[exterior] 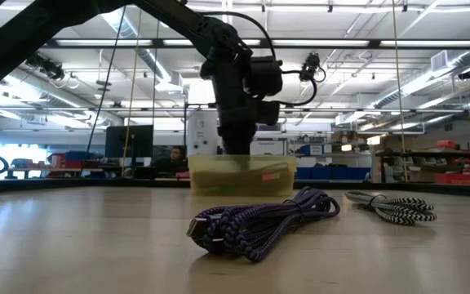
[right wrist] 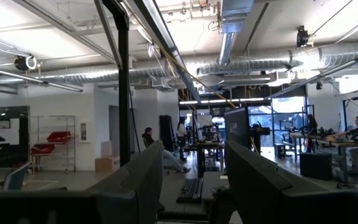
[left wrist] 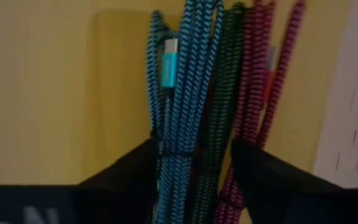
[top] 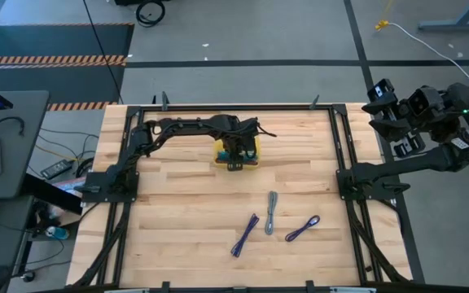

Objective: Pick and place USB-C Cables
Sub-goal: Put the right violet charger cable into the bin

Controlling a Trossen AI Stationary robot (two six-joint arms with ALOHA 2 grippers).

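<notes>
A small yellow tray [top: 218, 151] sits on the far middle of the table. My left gripper [top: 236, 155] reaches down into it, open. In the left wrist view its fingers stand on either side of a teal-blue bundle [left wrist: 182, 87] and a green bundle [left wrist: 219, 106], which lie side by side on the tray floor [left wrist: 55, 93]. A maroon bundle [left wrist: 260, 81] lies right beside the green one. Two purple bundles [top: 244, 235] [top: 302, 229] and a grey one [top: 272, 213] lie flat on the near half of the table. My right gripper [top: 379, 96] waits raised off the table's right edge, open. My left gripper [left wrist: 194, 168] comes down from above with its fingers [left wrist: 145, 171] across the teal-blue and green bundles, close beside them. I cannot tell whether the fingers touch them. Both bundles rest on the tray floor.
A black frame [top: 332, 138] borders the wooden table top. In the low view the nearer purple bundle [exterior: 259, 220] lies in front of the tray [exterior: 276, 175], with the grey one [exterior: 394, 206] to its right. A desk with a phone stands off the table's left.
</notes>
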